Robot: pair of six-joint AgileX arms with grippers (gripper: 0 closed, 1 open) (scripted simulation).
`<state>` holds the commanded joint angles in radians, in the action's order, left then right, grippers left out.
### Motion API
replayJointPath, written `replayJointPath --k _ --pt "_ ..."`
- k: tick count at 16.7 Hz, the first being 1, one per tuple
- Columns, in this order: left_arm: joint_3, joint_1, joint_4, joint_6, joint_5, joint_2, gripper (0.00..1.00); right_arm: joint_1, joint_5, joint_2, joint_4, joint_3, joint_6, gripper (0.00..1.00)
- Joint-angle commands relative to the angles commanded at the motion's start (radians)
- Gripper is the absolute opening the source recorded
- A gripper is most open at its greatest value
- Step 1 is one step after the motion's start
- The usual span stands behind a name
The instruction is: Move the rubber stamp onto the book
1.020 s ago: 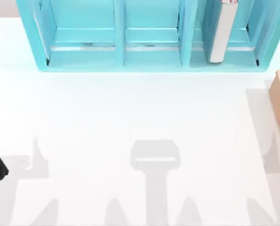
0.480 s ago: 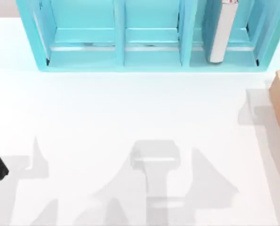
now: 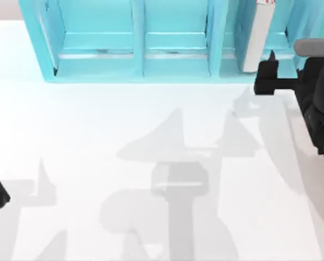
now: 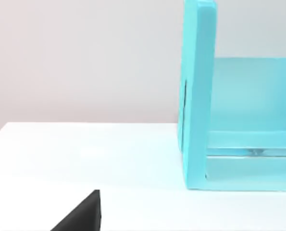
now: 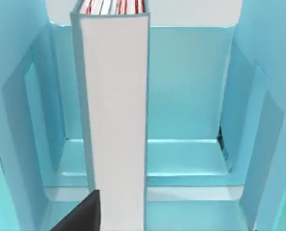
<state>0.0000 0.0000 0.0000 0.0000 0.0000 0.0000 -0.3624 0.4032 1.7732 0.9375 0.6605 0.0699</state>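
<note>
The right pincer (image 3: 266,73) hung before the shelf (image 3: 134,70), whether spread or pressed together could not be told. The book (image 5: 116,120) standing inside looked stiff and heavy, best gripped across its covers

White table (image 3: 96,125) is carrying a teal shelf unit (image 3: 140,68) along its far edge — three open compartments facing forward — with the book (image 3: 258,38) standing upright on the floor of the rightmost compartment, white page edges (image 5: 116,120) facing outward.
</note>
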Motion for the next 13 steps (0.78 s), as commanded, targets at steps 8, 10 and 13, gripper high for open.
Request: replayJointPath --k 8,10,13 --pt "0.0 0.0 0.0 0.0 0.0 0.0 1.0 -0.081 0.098 0.358 0.236 0.173 0.004 1.0" --pt "0.0 0.0 0.0 0.0 0.0 0.0 1.0 -0.082 0.099 0.361 0.239 0.175 0.003 1.0" --pt "0.0 0.0 0.0 0.0 0.0 0.0 1.0 -0.077 0.097 0.358 0.236 0.17 0.003 1.0"
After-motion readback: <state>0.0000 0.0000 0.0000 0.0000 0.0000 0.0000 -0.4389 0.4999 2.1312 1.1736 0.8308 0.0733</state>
